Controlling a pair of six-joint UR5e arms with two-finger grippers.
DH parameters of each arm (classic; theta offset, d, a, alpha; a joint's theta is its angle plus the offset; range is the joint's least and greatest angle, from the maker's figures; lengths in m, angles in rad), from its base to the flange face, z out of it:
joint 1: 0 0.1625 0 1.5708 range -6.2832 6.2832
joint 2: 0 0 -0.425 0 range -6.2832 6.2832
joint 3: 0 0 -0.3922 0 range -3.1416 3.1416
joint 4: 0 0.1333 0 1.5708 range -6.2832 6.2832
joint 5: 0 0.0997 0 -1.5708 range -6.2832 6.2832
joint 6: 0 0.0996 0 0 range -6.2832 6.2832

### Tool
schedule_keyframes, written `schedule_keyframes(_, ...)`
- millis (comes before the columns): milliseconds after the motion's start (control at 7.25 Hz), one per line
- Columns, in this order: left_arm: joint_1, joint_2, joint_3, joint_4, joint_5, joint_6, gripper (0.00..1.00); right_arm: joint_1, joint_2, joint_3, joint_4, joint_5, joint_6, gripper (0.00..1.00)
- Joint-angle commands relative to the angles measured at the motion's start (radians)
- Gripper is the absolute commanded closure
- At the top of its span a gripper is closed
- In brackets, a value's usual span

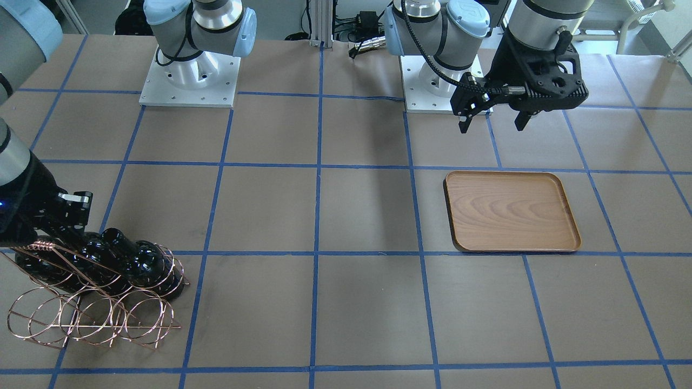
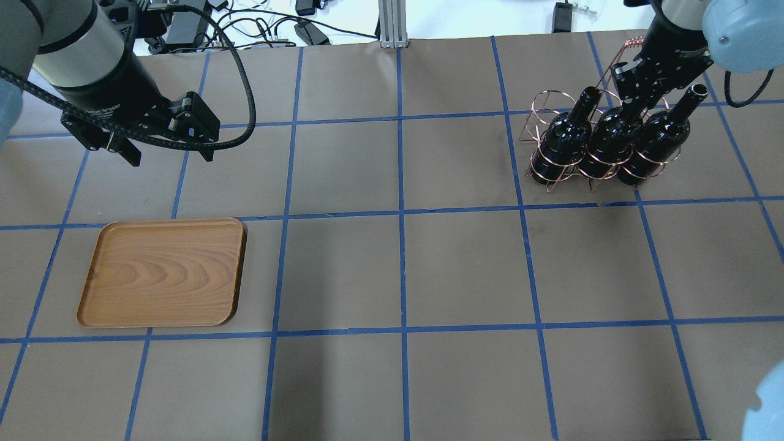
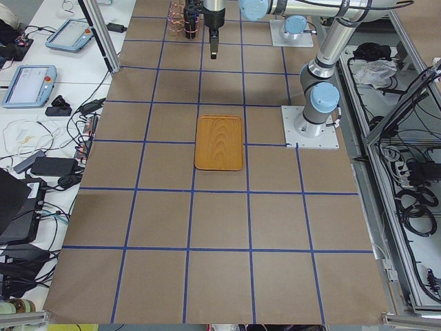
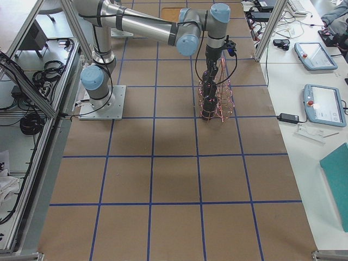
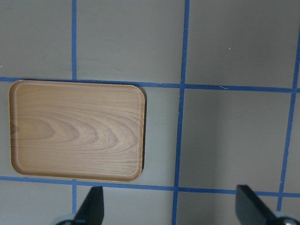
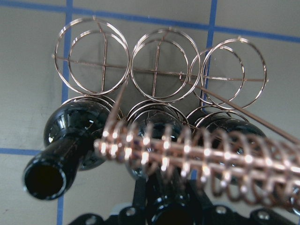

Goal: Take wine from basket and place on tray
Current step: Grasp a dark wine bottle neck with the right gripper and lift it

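Note:
Three glossy black wine bottles lie in the copper wire basket at the table's right, necks tilted up. My right gripper is at the middle bottle's neck, fingers against its sides, under the coiled handle. The front view shows the gripper behind the bottles and the basket. The wooden tray lies bare at the left, also in the left wrist view. My left gripper hangs open and empty above the table behind the tray.
The table is brown paper with a blue tape grid. The arm bases stand at the robot's edge. Cables and boxes lie beyond the far edge. A side table with tablets runs along the far edge.

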Motion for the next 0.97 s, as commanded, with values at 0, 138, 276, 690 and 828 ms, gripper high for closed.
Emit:
schedule_keyframes(0,0.0,0.0,0.0,-0.001,0.0,0.0,0.0,0.004,-0.033,-0.21,0.17,0.028,0.022,1.0)
schedule_keyframes(138,0.0,0.001,0.0,-0.001,0.0,0.0,0.0,0.002,-0.047,-0.257,0.254,0.029,0.023,1.0)
schedule_keyframes(276,0.0,0.0,0.0,-0.001,0.0,0.0,0.0,0.005,-0.103,-0.256,0.286,0.026,0.039,1.0)
schedule_keyframes(690,0.0,0.001,0.0,-0.001,0.0,0.0,0.0,0.216,-0.154,-0.236,0.462,0.031,0.498,1.0)
schedule_keyframes(828,0.0,0.001,0.0,0.002,0.0,0.0,0.0,0.334,-0.148,-0.195,0.453,0.034,0.654,1.0)
